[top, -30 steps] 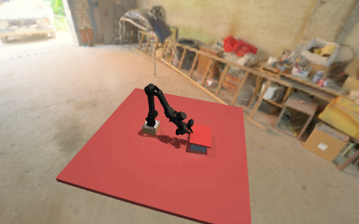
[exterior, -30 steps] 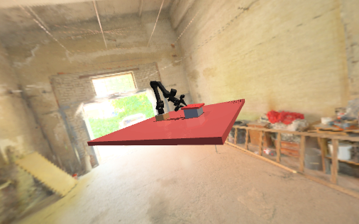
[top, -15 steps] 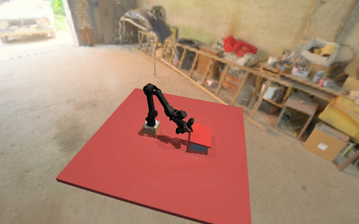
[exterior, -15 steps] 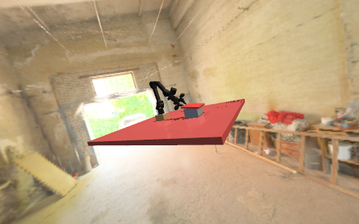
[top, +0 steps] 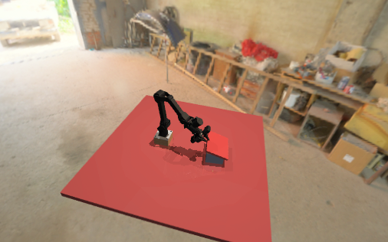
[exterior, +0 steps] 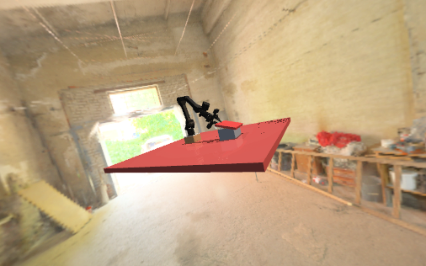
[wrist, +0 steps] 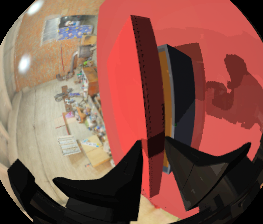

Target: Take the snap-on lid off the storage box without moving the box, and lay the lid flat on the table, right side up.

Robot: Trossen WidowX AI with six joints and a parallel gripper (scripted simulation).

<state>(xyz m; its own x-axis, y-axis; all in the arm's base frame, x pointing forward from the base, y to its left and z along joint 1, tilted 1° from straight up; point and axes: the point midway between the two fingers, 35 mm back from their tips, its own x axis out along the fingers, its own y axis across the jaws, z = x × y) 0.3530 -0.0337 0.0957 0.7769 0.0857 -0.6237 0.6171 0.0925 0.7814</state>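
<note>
Taking the box as my landmark, I have the storage box (top: 214, 158) (exterior: 229, 134) (wrist: 183, 95) standing on the red surface (top: 163, 191) (exterior: 196, 156) (wrist: 222, 30), out in front of the arm's pale base block (top: 158, 141) (exterior: 191, 139). The red lid (top: 217, 145) (exterior: 229, 125) (wrist: 127, 100) is over the box, tilted against it, with its edge on the arm's side raised off the rim. Through my wrist camera I can see a gap between lid and box, and an orange-brown strip shows at the box's opening. Whether the lid's far edge still touches the box, I cannot tell.

My fingers are partly closed, one on either side of the lid's near edge, and they have hold of it. The black arm (top: 176, 109) (exterior: 196, 107) reaches from the base block down to the box's near side, and the gripper (top: 206, 141) (exterior: 219, 121) (wrist: 152, 141) is at that raised edge, just above the box.
</note>
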